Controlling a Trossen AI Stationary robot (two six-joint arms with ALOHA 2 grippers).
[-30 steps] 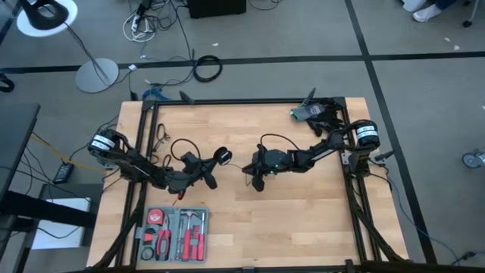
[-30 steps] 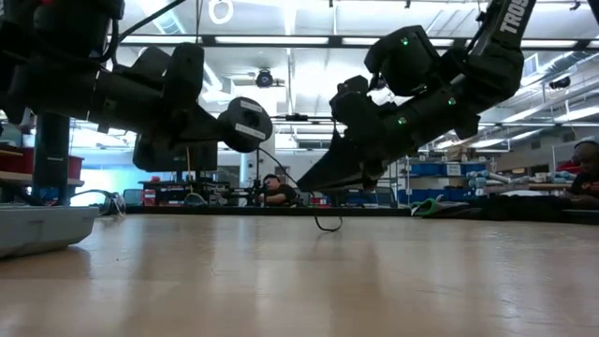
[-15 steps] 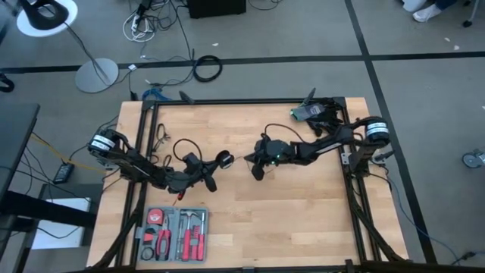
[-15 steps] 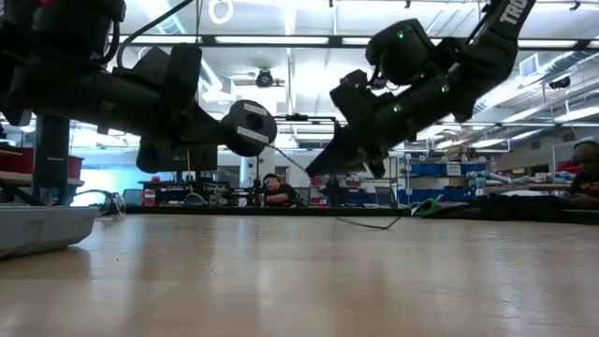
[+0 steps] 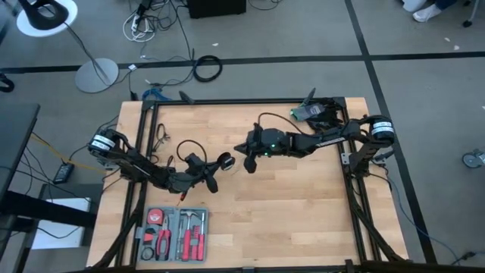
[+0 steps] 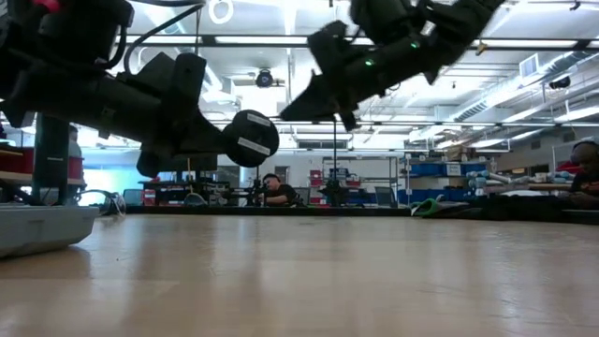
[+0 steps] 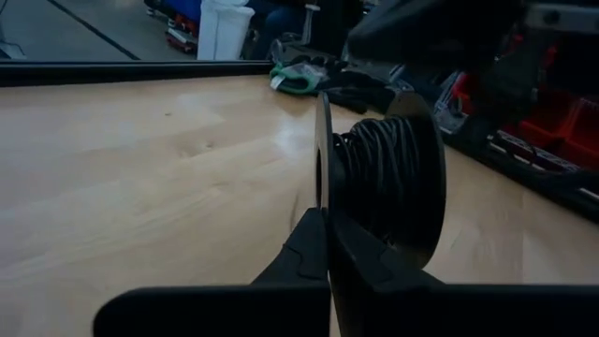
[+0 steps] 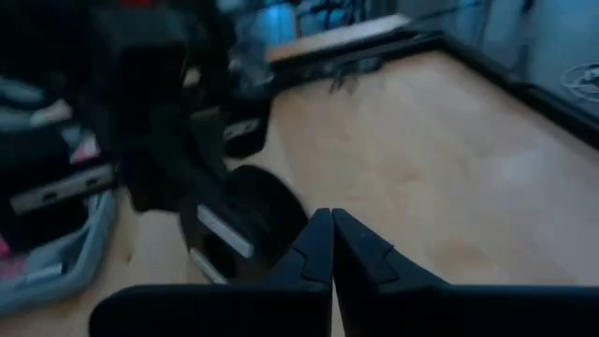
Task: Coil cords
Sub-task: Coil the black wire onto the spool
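Observation:
The cords are a thin black cord wound on a small round black puck (image 5: 225, 160), a spool whose coiled turns show in the left wrist view (image 7: 388, 178). My left gripper (image 5: 216, 164) is at the table's middle left, shut on the puck, which it holds clear of the wood (image 6: 249, 139). My right gripper (image 5: 241, 150) hangs shut just right of the puck and higher than it (image 6: 288, 112). No strand hangs down under its fingers. My left gripper pinches the thin edge of the puck's flat side disc (image 7: 322, 192) between its two fingers. The fingers come nearly level from the table's left. The puck is lifted clear and stands on edge, its wound cord on the far side of the disc. My right gripper is shut on the cord, but the strand is too thin to show between the fingertips (image 8: 318, 234). The fingers slant down toward the table's left, close to the puck (image 8: 253, 225). The cord is off the table.
An open grey case of red-handled tools (image 5: 176, 231) lies at the near left, its side showing in the low view (image 6: 37, 229). A black and green object (image 5: 312, 112) sits at the far right corner. Bare wood (image 5: 303, 212) lies at the near right.
My right gripper has risen and moved toward the far edge and slightly left, shut just right of the puck. The slack cord that sagged onto the table below it has been lifted off the wood. The left gripper has kept the puck in place.

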